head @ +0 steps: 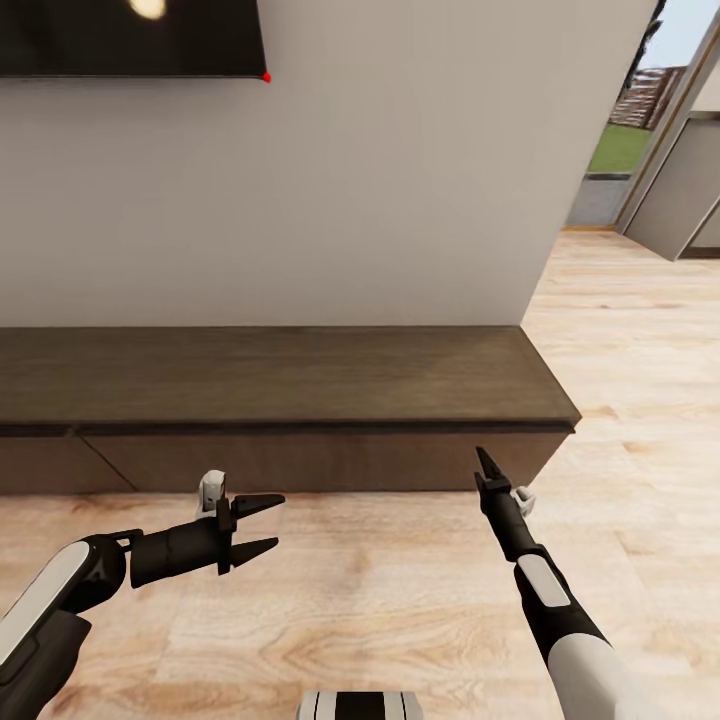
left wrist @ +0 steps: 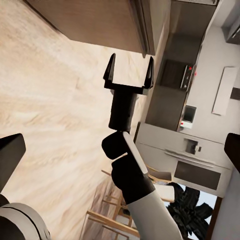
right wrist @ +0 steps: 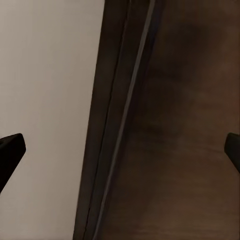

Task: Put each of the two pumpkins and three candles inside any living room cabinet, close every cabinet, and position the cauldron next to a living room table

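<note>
Facing the cabinet point(head: 280, 385), long, low and dark brown, set flush against the pale wall point(head: 400, 180) and ending level with the wall's corner on the right. Reads as closed: drawer fronts point(head: 320, 460) flat and level with one another, no pale inside showing, top bare in the stretch in view. Probably parked square-on like this so either arm can reach a drawer front.

Just in front of the right end, holding the right gripper point(head: 483, 462) low and aimed at the cabinet, near its front but apart from it. Seen from the left wrist as the right gripper point(left wrist: 128, 75) with fingers spread and nothing between them; from its own wrist, looking closely at the cabinet's dark edge point(right wrist: 165, 125) with the wall beside it. Likely lined up for a push or pull on that front.

Further left, keeping the left gripper point(head: 278, 520) over the wooden floor point(head: 380, 600), open and empty, pointed sideways towards the other arm, well clear of the cabinet. Looks like standing by rather than working.

Above, at the upper left, a dark screen point(head: 130, 35) on the wall.
</note>
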### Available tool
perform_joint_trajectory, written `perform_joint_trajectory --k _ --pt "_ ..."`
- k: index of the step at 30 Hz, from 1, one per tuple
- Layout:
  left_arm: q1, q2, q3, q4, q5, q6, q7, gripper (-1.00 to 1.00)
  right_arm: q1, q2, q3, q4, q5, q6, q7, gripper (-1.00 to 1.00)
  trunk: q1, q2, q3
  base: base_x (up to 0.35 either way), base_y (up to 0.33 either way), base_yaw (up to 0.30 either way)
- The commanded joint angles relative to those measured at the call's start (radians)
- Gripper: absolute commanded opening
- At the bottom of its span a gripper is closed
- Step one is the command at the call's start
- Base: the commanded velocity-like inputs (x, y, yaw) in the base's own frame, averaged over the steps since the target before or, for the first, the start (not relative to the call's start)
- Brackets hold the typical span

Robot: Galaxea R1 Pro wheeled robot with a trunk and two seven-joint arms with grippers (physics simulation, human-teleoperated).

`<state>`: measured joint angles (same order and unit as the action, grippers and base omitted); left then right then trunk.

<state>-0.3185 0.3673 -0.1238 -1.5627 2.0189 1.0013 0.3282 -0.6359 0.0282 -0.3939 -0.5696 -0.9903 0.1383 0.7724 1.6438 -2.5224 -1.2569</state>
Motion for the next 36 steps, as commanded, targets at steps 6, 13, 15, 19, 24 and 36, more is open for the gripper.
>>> perform_joint_trajectory --k 6,13,15,19,24,36 --pt "-0.001 0.001 -0.017 0.0 0.011 0.0 0.009 1.0 -0.001 0.001 -0.004 0.003 -0.071 0.013 -0.027 1.0 0.0 0.0 -0.001 0.088 0.0 0.0" --pt "-0.001 0.001 -0.023 0.0 0.011 0.0 0.009 1.0 -0.001 0.001 -0.002 0.003 -0.129 0.015 -0.073 1.0 0.0 0.0 -0.001 0.01 0.0 0.0" --pt "-0.001 0.001 -0.023 0.0 0.011 -0.001 0.009 1.0 -0.001 0.001 -0.002 0.003 -0.132 0.015 -0.076 1.0 0.0 0.0 -0.001 0.072 0.0 0.0" --pt "-0.001 0.001 -0.023 0.0 0.011 -0.001 0.009 1.0 -0.001 0.001 -0.002 0.004 -0.133 0.015 -0.077 1.0 0.0 0.0 -0.001 0.179 0.0 0.0" --pt "-0.001 0.001 -0.023 0.0 0.011 -0.001 0.009 1.0 -0.001 0.001 -0.001 0.004 -0.133 0.015 -0.085 1.0 0.0 0.0 -0.001 0.069 0.0 0.0" --pt "-0.001 0.001 -0.022 0.0 0.011 0.0 0.009 1.0 -0.001 0.001 0.003 0.004 -0.133 0.015 -0.088 1.0 0.0 0.0 -0.001 0.027 0.0 0.0"
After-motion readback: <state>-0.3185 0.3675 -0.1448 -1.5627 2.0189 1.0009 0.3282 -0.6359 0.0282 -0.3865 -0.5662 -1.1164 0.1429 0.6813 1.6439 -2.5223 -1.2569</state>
